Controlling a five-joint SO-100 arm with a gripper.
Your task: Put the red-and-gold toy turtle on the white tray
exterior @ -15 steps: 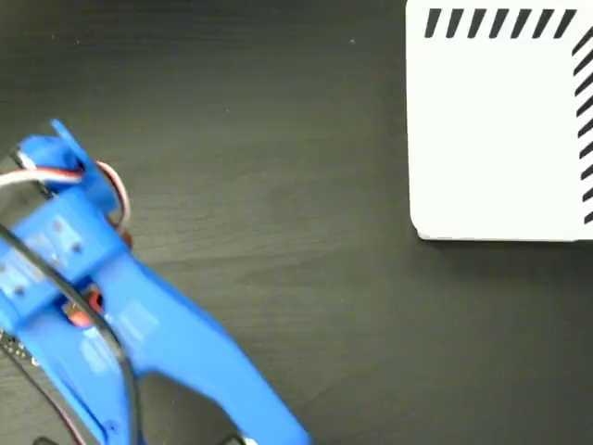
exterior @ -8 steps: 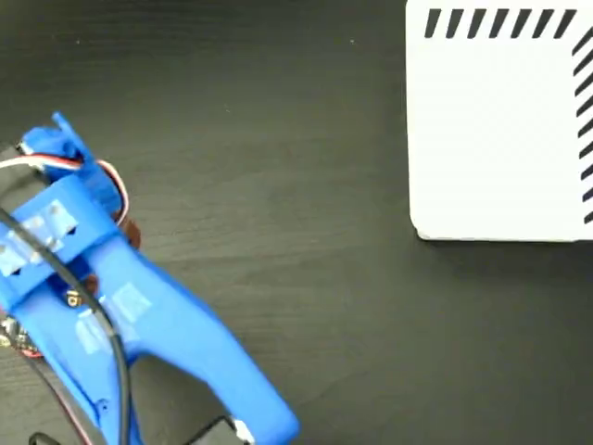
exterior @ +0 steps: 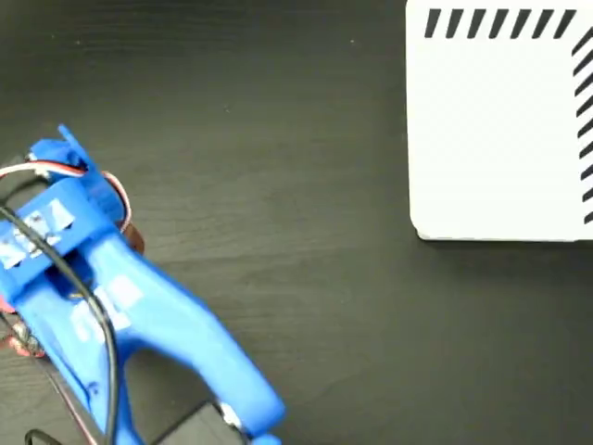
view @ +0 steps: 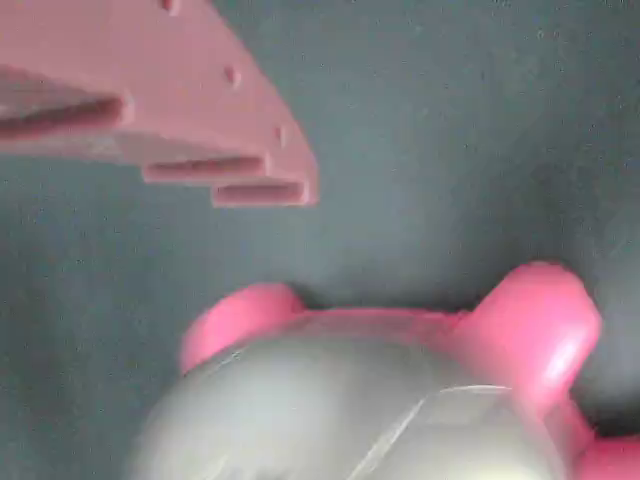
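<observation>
The red-and-gold toy turtle (view: 380,390) fills the lower half of the wrist view, its shiny domed shell blurred and two coral-red legs sticking up against the dark table. One gripper finger (view: 200,110) hangs above it at the top left, with a clear gap to the turtle. The other finger is out of sight. In the fixed view the blue gripper (exterior: 102,199) covers the turtle at the left edge, and only a reddish sliver of the turtle (exterior: 132,239) peeks out. The white tray (exterior: 500,130) lies far off at the top right with nothing on it.
The blue arm (exterior: 157,334) slants from the gripper down to the bottom edge of the fixed view, with cables (exterior: 56,250) running over it. Dark wood-grain table (exterior: 278,139) stretches between the arm and the tray.
The arm has shifted a little to the left and its lower end has swung left along the bottom edge. The gripper stays over the turtle's spot. The tray has not moved.
</observation>
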